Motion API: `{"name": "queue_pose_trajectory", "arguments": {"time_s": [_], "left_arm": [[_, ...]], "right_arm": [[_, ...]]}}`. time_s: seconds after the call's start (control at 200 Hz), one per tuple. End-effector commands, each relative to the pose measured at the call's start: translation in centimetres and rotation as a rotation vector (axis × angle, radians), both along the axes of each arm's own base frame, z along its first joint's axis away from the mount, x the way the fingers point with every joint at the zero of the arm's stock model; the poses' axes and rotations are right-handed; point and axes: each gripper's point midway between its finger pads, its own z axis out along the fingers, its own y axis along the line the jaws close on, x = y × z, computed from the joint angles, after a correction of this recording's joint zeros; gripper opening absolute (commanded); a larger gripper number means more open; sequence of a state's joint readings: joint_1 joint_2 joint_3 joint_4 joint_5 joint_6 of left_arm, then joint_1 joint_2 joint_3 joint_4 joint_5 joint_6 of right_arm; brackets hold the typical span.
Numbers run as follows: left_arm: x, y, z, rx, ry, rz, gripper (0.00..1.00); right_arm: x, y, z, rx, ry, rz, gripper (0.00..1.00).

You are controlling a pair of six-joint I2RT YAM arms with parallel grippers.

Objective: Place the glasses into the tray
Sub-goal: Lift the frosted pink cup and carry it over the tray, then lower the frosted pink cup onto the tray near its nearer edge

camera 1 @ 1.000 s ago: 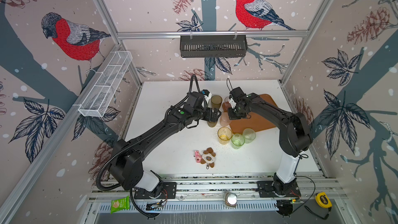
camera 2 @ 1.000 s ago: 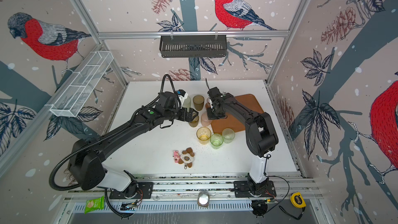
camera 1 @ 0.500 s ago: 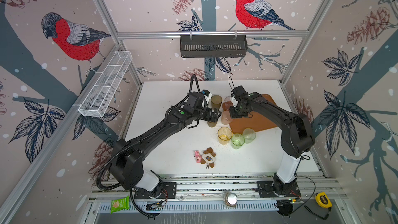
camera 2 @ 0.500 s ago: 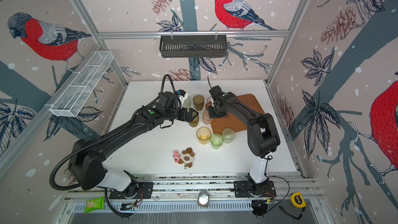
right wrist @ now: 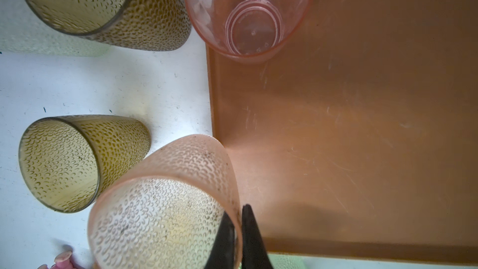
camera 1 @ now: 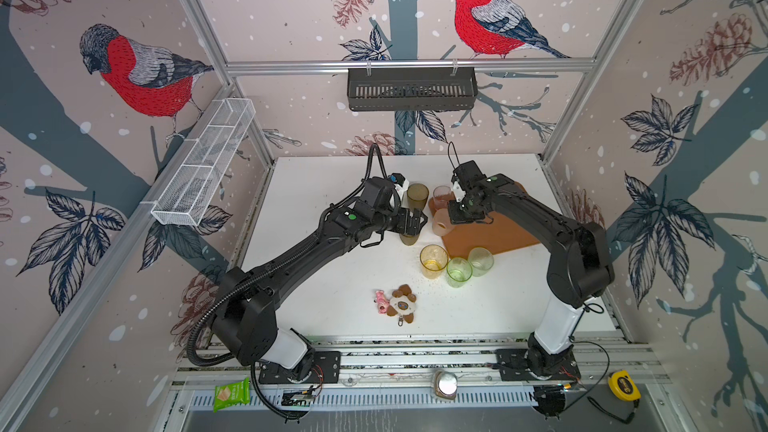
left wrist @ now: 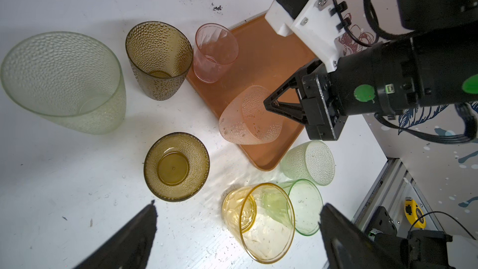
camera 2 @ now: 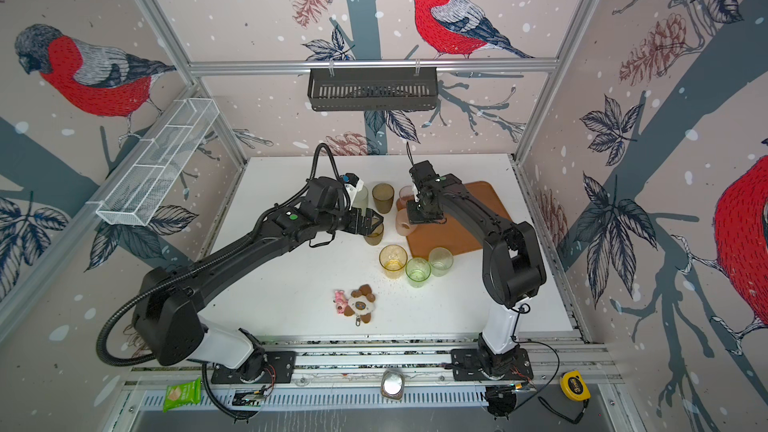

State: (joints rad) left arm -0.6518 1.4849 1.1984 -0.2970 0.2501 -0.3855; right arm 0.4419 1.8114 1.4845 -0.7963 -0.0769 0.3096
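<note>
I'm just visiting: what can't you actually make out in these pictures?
Short brown glass: the left gripper covers most of it in both top views.
Tips of the right gripper: hidden under its body in both top views; the wrist views show them pinching the dotted pink glass.
Whether that glass touches the tray: no view settles it.
Print on the green packet: too small in both top views.

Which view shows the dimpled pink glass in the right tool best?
Left wrist: the whole dimpled pink glass, tilted over the tray edge, right tool on its rim. Right wrist crops it; both top views show it small.
</note>
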Motion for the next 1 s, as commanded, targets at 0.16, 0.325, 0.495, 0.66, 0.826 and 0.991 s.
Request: {"name": "queue_pose_trajectory", "arguments": {"time_s": [0.16, 0.325, 0.495, 0.66, 0.826, 0.991], "left_arm": [[0.3, -0.5, 1.2, -0.032, -0.037, -0.017, 0.97], [0.2, -0.7, 1.3, -0.036, -0.038, -0.025, 0.98], [0.1, -0.7, 1.4, -0.039, -0.041, -0.028, 0.97], [0.0, -0.9, 1.4, -0.039, -0.04, -0.033, 0.98], [-0.1, -1.0, 1.3, -0.037, -0.041, -0.037, 0.98], [-0.2, -1.0, 1.2, -0.032, -0.042, -0.036, 0.97]], "right_arm": [[-0.1, -1.5, 0.5, -0.035, -0.006, -0.001, 0.04], [0.0, -2.4, 0.6, -0.056, -0.009, -0.009, 0.04], [0.0, -3.2, 0.6, -0.066, -0.006, -0.015, 0.04], [-0.1, -3.8, 0.2, -0.086, 0.0, -0.019, 0.04], [-0.2, -3.9, 0.1, -0.088, 0.002, -0.02, 0.04], [-0.2, -3.8, -0.2, -0.084, 0.005, -0.019, 0.04]]}}
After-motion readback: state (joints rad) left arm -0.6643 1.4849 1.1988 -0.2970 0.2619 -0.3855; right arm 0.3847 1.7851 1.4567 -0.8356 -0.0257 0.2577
